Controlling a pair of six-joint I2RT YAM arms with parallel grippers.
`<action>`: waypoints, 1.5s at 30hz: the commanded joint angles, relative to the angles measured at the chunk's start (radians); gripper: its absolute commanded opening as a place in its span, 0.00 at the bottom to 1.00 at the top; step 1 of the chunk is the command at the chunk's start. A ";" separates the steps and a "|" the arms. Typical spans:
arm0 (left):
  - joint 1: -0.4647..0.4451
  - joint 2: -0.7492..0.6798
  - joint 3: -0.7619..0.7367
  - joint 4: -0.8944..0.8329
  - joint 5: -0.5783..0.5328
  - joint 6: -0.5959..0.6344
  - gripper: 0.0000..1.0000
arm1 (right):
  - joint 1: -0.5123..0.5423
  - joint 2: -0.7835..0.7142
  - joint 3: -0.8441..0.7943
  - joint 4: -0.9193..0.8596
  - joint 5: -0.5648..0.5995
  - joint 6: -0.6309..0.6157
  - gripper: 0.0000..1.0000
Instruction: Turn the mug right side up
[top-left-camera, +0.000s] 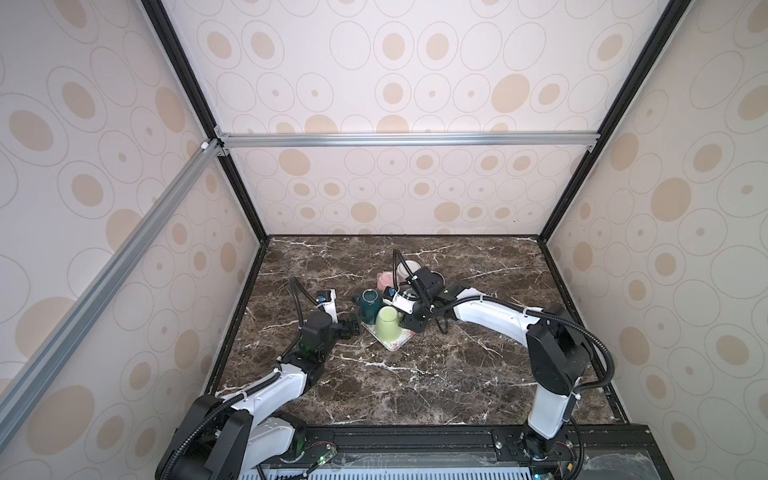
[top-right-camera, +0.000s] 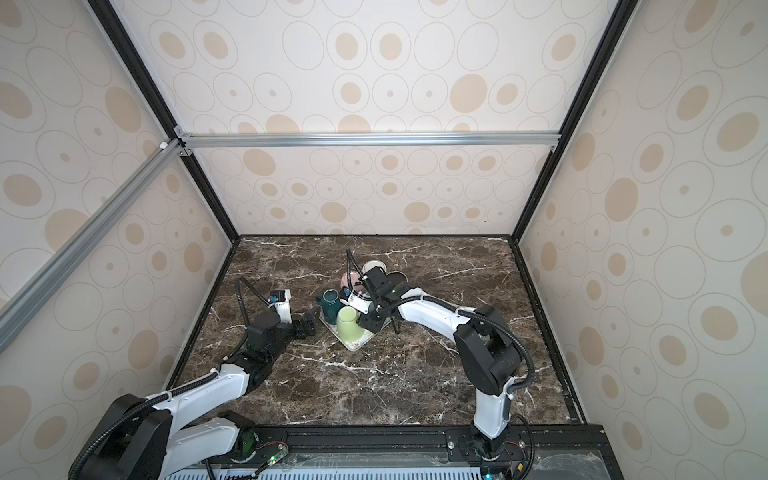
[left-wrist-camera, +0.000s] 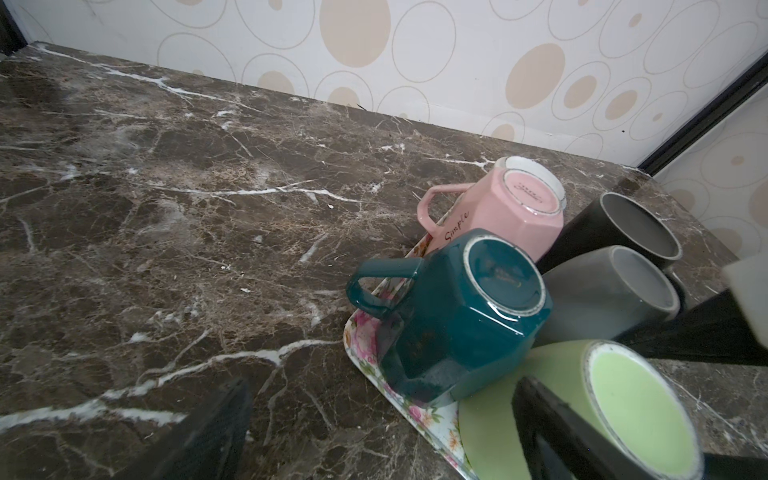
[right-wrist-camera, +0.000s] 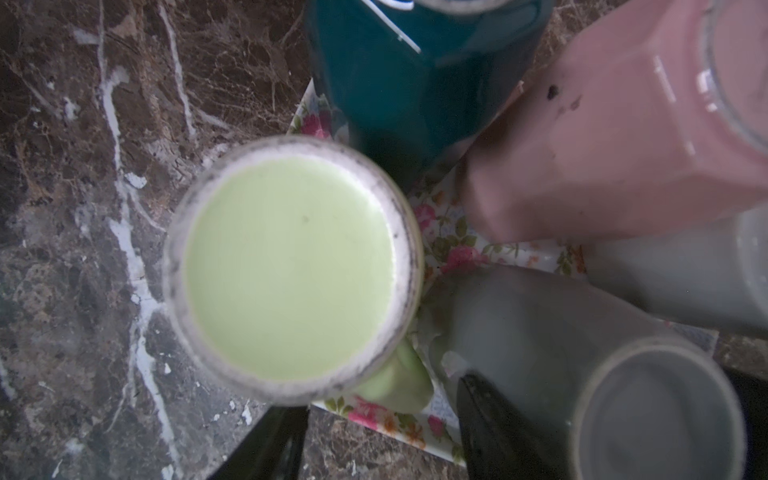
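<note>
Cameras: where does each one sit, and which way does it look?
Both top views: high above the robot's end, looking down and forward at the table and tray; both arms show, with left hand and right hand.
Left wrist: on the left arm, low beside the tray, looking across at the teal mug; its open fingers show.
Right wrist: on the right arm, looking straight down on the green mug; its finger ends show.
Shared: every view shows the green mug.
</note>
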 joint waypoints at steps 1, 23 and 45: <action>-0.005 0.010 0.023 0.019 0.007 -0.011 0.98 | 0.006 0.030 0.042 -0.037 0.015 -0.079 0.62; -0.005 0.033 0.029 0.018 0.002 -0.014 0.98 | 0.007 0.018 0.049 -0.073 -0.043 -0.095 0.55; -0.007 0.055 0.032 0.025 0.015 -0.022 0.98 | 0.017 -0.016 0.009 -0.059 0.044 -0.090 0.51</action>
